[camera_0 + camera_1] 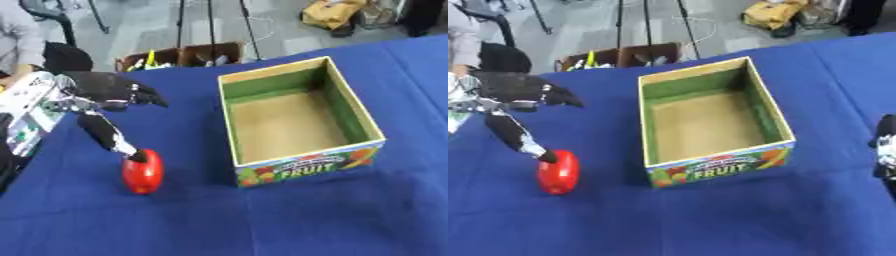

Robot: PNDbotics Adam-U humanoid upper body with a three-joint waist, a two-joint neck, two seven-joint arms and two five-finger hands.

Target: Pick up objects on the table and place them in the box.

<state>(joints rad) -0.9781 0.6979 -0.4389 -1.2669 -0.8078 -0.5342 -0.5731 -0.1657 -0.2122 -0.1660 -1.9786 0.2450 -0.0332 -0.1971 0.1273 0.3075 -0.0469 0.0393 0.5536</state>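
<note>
Left hand (103, 92) reaches in from the left, fingers spread wide, one long finger above the top of the red object (143, 171) lying on the blue surface (289, 220) left of the empty fruit box (302, 162); right hand (885, 145) shows at right edge, state unclear.

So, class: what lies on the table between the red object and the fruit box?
Nothing: only bare blue tablecloth separates the red object from the fruit box, clearest in the left eye view.
</note>
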